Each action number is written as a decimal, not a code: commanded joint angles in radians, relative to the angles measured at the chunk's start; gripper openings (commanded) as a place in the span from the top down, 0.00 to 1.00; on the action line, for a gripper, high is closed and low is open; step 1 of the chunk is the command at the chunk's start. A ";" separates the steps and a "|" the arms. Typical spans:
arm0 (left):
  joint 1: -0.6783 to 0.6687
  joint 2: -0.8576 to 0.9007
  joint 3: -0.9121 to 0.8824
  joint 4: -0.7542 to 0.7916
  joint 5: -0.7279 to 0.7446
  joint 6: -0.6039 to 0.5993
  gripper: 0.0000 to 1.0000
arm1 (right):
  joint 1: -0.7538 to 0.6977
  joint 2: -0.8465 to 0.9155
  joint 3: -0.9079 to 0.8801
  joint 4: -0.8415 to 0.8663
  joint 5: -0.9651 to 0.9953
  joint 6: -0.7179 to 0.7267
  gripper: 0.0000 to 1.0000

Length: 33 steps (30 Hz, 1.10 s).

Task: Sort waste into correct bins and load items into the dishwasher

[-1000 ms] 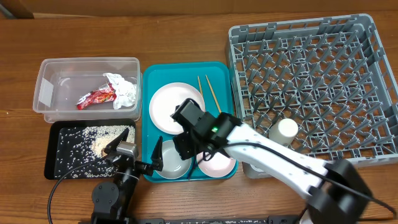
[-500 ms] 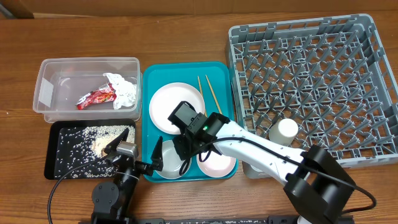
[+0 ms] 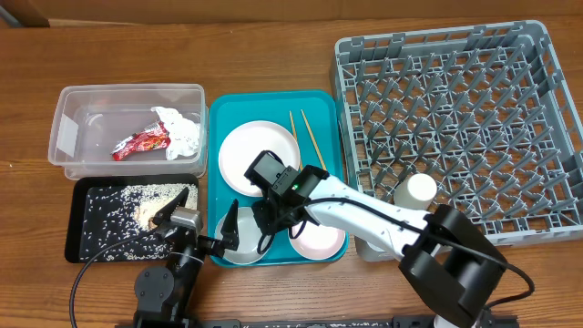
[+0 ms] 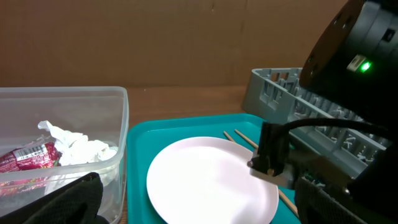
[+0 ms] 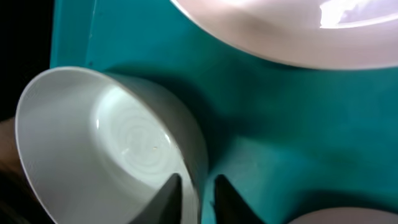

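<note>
White bowl: tilted on teal tray, its rim inside the jaws
Right gripper: closing on that rim
Left gripper: spread wide, white plate just ahead

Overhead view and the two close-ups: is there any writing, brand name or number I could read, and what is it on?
No text can be read in any view.
Snack wrapper: white print on red, too small and blurred to read.
Clear tub: a pale patch on its left end, no letters visible.
Green light: a plain glowing dot, no lettering.
</note>
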 commanded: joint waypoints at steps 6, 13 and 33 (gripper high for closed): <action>0.005 -0.011 -0.004 0.000 0.011 -0.011 0.00 | -0.024 0.010 0.005 0.011 -0.016 0.039 0.78; 0.005 -0.011 -0.004 0.000 0.011 -0.011 0.00 | -0.024 0.031 0.004 0.048 -0.038 0.070 0.78; 0.005 -0.011 -0.004 0.000 0.011 -0.011 0.00 | -0.024 -0.013 0.032 0.027 0.005 0.097 0.96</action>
